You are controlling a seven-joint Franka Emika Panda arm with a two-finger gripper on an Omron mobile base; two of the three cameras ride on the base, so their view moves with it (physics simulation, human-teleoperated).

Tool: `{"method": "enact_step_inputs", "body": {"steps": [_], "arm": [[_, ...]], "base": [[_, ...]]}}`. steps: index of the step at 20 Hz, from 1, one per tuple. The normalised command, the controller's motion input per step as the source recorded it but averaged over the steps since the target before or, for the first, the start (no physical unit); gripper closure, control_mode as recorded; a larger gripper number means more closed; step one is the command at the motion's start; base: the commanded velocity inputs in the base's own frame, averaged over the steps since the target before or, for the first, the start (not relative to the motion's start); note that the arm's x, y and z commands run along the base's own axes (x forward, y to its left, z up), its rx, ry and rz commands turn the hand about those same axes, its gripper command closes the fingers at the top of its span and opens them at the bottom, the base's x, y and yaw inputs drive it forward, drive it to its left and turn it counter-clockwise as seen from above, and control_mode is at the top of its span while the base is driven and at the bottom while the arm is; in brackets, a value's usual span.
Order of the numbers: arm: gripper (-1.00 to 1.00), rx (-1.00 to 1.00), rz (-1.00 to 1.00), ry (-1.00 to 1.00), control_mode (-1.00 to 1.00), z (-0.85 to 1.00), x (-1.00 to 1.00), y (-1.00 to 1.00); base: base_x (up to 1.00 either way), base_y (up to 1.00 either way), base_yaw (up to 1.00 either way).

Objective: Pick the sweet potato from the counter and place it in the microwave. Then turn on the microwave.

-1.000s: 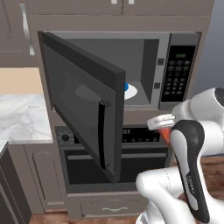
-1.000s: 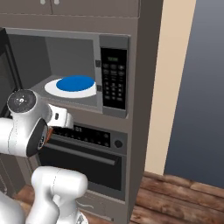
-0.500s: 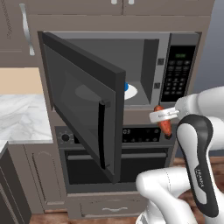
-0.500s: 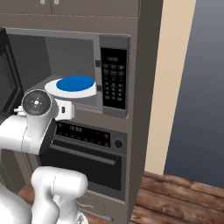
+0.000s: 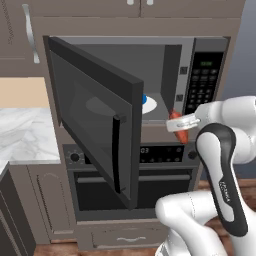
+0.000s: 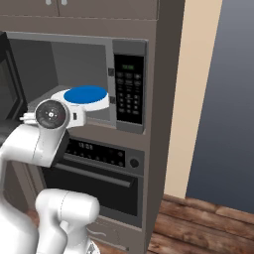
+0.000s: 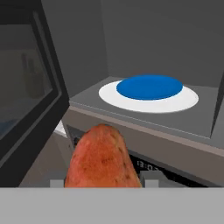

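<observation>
One sweet potato [image 7: 103, 157] pinched btwn fingers [image 7: 151, 177], just outside open microwave [image 5: 165, 70].

Both base cameras sit behind the arm, left and right, facing the open microwave [image 5: 165, 80] and sharing its blue plate [image 6: 87, 94]. The hand camera looks close along the end effector [image 7: 103, 183] into the cavity just ahead.

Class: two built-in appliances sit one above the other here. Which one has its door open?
The microwave, the upper one: its dark glass door swings out to the left, showing the blue plate inside. The oven below it is shut.
</observation>
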Motion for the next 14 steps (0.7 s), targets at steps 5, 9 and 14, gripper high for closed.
{"method": "enact_step_inputs", "body": {"steps": [5, 9, 14], "arm": [[1.0, 0.0, 0.01, -0.08, -1.0, 0.18, 0.28, 0.11], [1.0, 0.0, 0.0, -0.07, -1.0, 0.21, 0.27, 0.2], [1.0, 0.0, 0.0, -0.05, -1.0, 0.18, 0.31, 0.11]], "base": [[0.0, 0.0, 0.0], [0.0, 0.0, 0.0], [0.0, 0.0, 0.0]]}}
